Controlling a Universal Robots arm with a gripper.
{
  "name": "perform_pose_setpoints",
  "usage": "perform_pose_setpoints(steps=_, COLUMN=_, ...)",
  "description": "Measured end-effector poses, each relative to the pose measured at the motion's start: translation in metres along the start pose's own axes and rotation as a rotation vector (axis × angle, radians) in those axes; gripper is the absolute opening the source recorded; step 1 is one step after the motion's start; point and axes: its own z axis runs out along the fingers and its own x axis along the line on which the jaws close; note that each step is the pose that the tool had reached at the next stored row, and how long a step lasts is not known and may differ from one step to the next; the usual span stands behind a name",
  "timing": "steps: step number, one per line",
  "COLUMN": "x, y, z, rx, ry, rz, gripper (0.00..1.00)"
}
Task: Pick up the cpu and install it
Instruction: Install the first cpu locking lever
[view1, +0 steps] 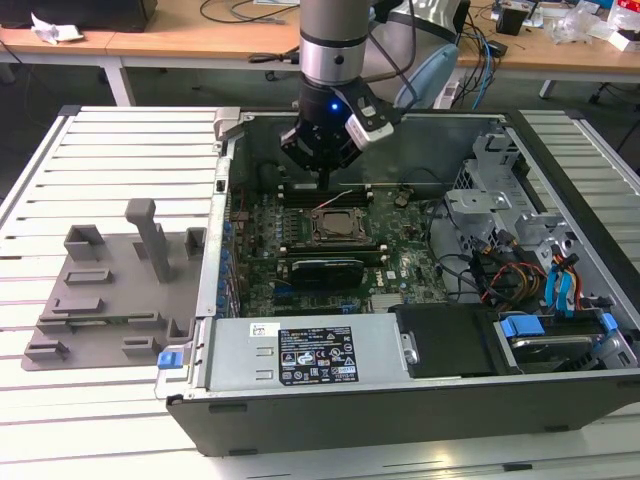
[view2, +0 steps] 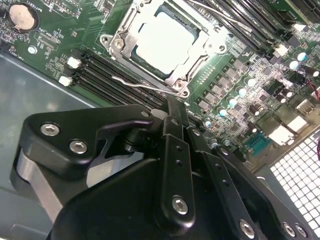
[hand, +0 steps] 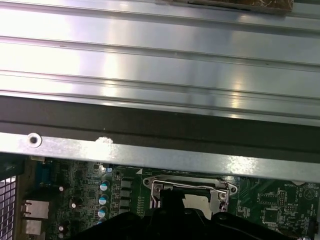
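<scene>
Exterior view: gripper (view1: 325, 172) hangs inside the open PC case (view1: 300, 420), upper centre of frame, just above the far edge of the socket (view1: 337, 222). Grey fixture tray (view1: 110, 290) sits at frame left on the slatted table (view1: 100, 150), well apart.

Second wrist view: cpu (view2: 165, 40) lies flat in the socket frame (view2: 195, 60), upper centre, silver top exposed, nothing holding it. Fingers (view2: 175, 125) look pressed together, nothing pinched. Retention lever (view2: 135, 84) lies loose beside the socket, unlatched.

First wrist view: socket frame (hand: 190, 187) at bottom centre, partly hidden by the gripper body; case wall rail (hand: 150, 152) and table slats fill the upper frame.

Judgement: pick and place look done and the install is in its seating/locking phase. Any further move needs care around the lever and load frame. RAM slots (view2: 100, 70) flank the socket closely, and the case wall is near on one side. The open room is straight up.
</scene>
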Motion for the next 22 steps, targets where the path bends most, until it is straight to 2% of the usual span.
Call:
perform_pose_setpoints(steps=19, x=-0.0005, y=0.0002, z=0.0127, rx=0.0001, ry=0.0001, rz=0.0, gripper=0.11)
perform_pose_setpoints(steps=22, x=-0.0039, y=0.0027, z=0.0161, rx=0.0001, ry=0.0, rz=0.0, gripper=0.11)
